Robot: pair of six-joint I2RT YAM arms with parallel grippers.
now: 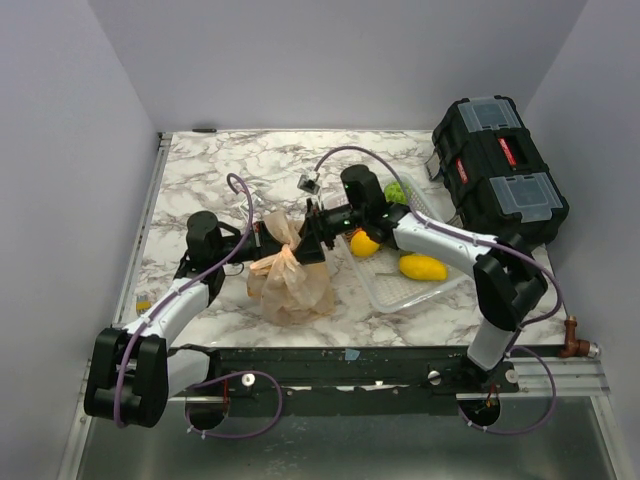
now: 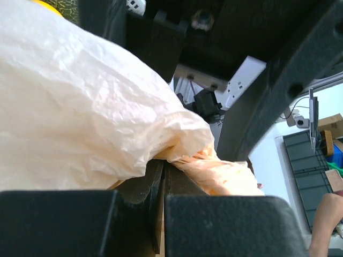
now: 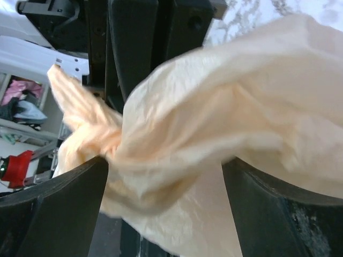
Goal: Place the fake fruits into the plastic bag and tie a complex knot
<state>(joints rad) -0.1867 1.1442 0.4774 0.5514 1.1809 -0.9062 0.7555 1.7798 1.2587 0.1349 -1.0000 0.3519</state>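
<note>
The pale-orange plastic bag stands on the marble table between the two arms, its handle strips pulled up into a twisted bunch. My left gripper is shut on a handle strip; in the left wrist view the jaws pinch crinkled plastic. My right gripper is open; in the right wrist view the bag passes between its wide-apart fingers, and the twisted neck lies by the left finger. What the bag holds is hidden.
A white basket right of the bag holds a round yellow fruit, a yellow mango-like fruit and a green fruit. A black toolbox stands at the back right.
</note>
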